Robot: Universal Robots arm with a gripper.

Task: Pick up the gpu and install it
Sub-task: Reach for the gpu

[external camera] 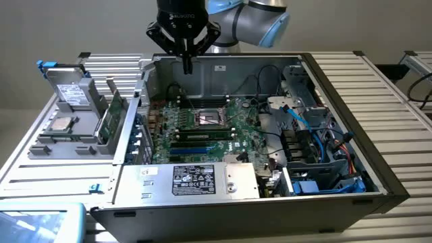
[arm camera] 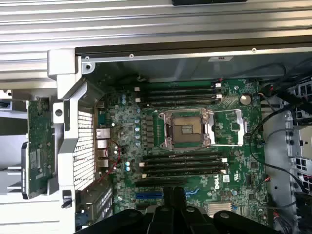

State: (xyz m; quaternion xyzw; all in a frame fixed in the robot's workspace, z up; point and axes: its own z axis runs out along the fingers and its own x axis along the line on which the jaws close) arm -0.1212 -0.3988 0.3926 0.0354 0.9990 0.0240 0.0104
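The gripper (external camera: 187,68) hangs above the motherboard of the open computer case (external camera: 236,215), its fingers pressed together and holding nothing, so the pickup looks not yet begun. The gpu (external camera: 110,119) stands on edge in the grey parts tray (external camera: 60,149) just beside the case on the exterior view's left, well apart from the gripper. It is probably kept upright there so that closed-in fingers can take it by its top edge. The same tray holds a silver hard drive (external camera: 71,93), propped up at its far end, and a flat processor chip (external camera: 64,123) lying in a recess nearer. The case lies on its side with the lid off, which leaves the motherboard (external camera: 233,114) open from above. On the board, the processor socket (external camera: 206,119) is empty, and the blue expansion slots (external camera: 191,150) toward the near side carry no card. A labelled power supply (external camera: 192,179) fills the near corner, and blue cables (external camera: 304,121) run through the drive bay at the right.
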